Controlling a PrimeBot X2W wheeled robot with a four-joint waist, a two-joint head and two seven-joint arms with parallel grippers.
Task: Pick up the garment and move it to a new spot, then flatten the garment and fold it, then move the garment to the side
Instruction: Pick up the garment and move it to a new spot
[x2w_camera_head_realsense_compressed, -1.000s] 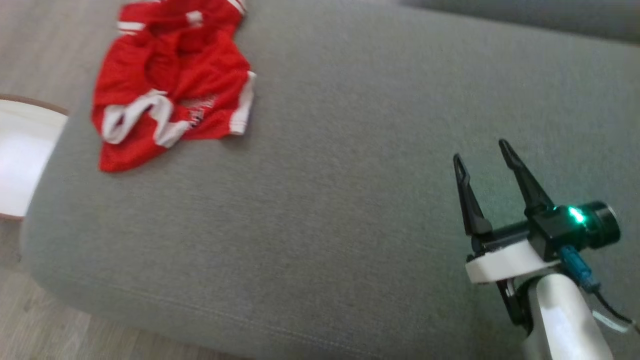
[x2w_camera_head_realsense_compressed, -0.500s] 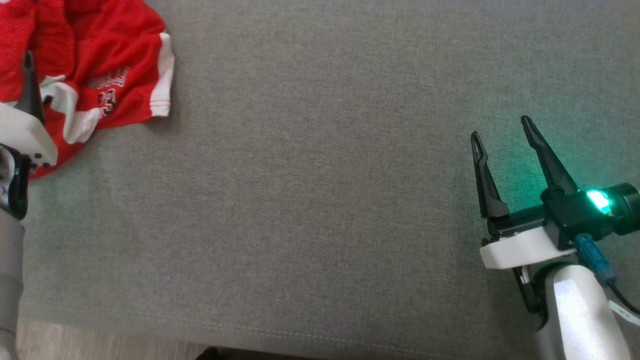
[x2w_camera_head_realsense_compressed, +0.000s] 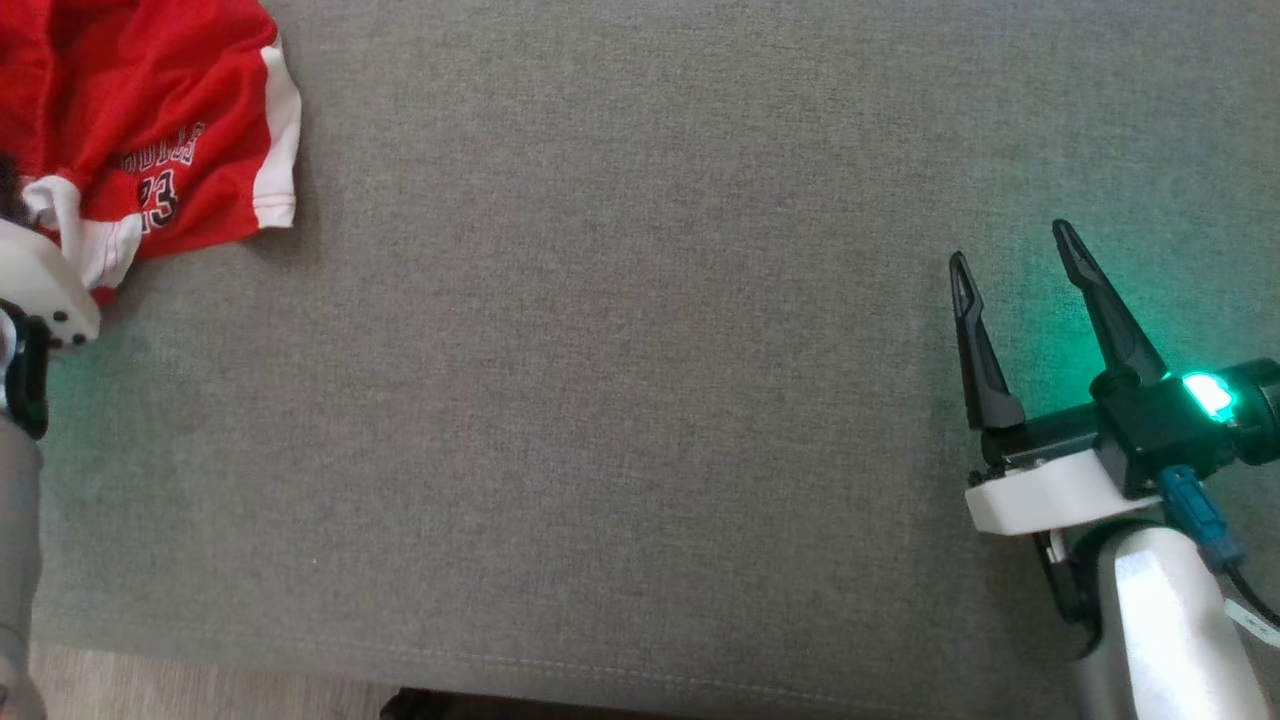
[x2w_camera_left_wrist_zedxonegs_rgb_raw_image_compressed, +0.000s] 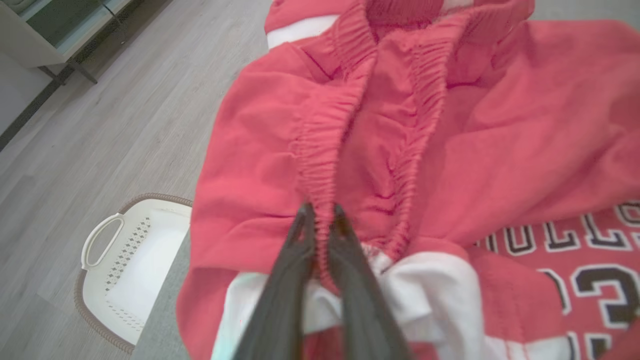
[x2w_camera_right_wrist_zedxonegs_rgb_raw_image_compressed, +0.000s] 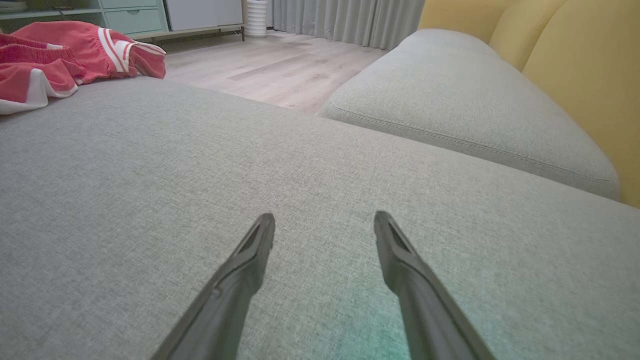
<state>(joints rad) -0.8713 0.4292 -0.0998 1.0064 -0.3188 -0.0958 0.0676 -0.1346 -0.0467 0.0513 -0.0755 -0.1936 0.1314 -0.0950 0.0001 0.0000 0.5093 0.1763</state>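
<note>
The red Bulls shorts (x2w_camera_head_realsense_compressed: 150, 120) lie crumpled at the left end of the grey sofa cushion (x2w_camera_head_realsense_compressed: 640, 350). The left gripper (x2w_camera_left_wrist_zedxonegs_rgb_raw_image_compressed: 322, 215) pinches a fold of their elastic waistband (x2w_camera_left_wrist_zedxonegs_rgb_raw_image_compressed: 320, 150) between nearly closed fingers. Well apart to the right, the right gripper (x2w_camera_head_realsense_compressed: 1011, 244) hovers over bare cushion, fingers spread.

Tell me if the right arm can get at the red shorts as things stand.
Probably, with a long stretch: the right gripper is open across the grey cushion from the red shorts, and only bare fabric lies between them.
</note>
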